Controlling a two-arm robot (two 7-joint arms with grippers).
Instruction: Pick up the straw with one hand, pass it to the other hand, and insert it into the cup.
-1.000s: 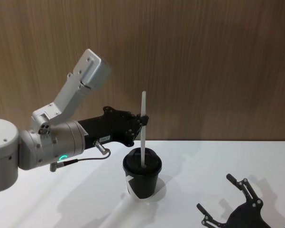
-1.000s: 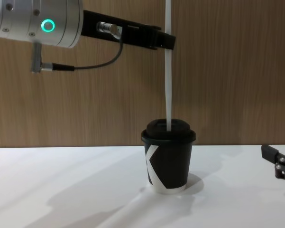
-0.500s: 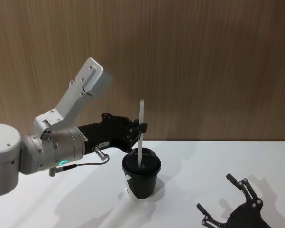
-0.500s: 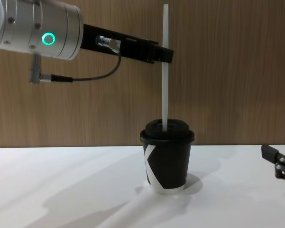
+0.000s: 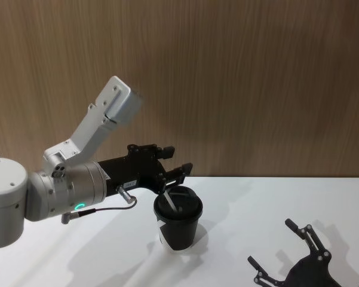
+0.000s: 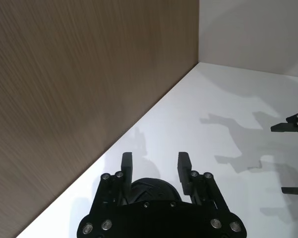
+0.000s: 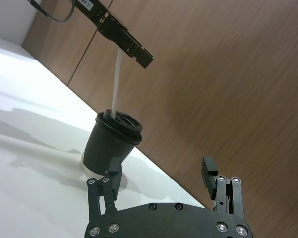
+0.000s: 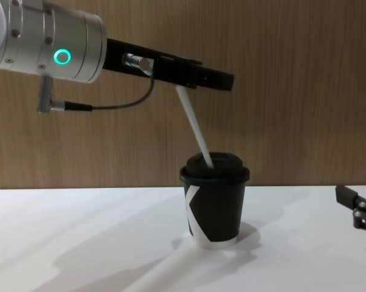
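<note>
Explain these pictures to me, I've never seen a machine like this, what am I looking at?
This is a two-armed robot; each arm ends in a claw. One picture looks down from its head, one looks across the table from its chest, and one comes from each wrist. On the white table stands a black lidded cup. A white straw pokes into its lid and leans, its top up by the left claw, which is spread open, so it grips nothing. The right claw, also open, sits low at the table's right side, away from the cup.
</note>
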